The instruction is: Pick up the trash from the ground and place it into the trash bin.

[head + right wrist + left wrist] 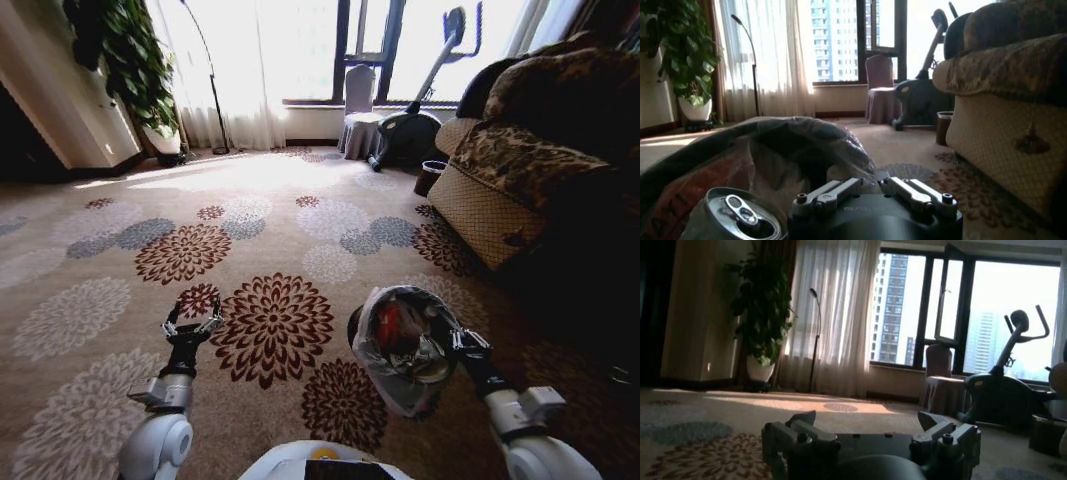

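The trash bin [372,372], black with a pale plastic liner, sits low in front of me on the right, its mouth tilted toward the head camera. Trash lies inside it: a red-labelled piece [388,322] and a metal can [740,220]. My right gripper [457,341] is at the bin's right rim, and in the right wrist view its fingers [835,191] meet on the liner-covered rim [807,131]. My left gripper [192,324] hangs open over the carpet to the left of the bin. Nothing is between its fingertips [803,418].
A patterned sofa [530,170] stands along the right, with a small dark container [430,177] by its far corner. An exercise bike [410,130], a covered chair [358,112], a floor lamp [212,90] and a potted plant [130,60] line the window wall. Flowered carpet [270,230] stretches ahead.
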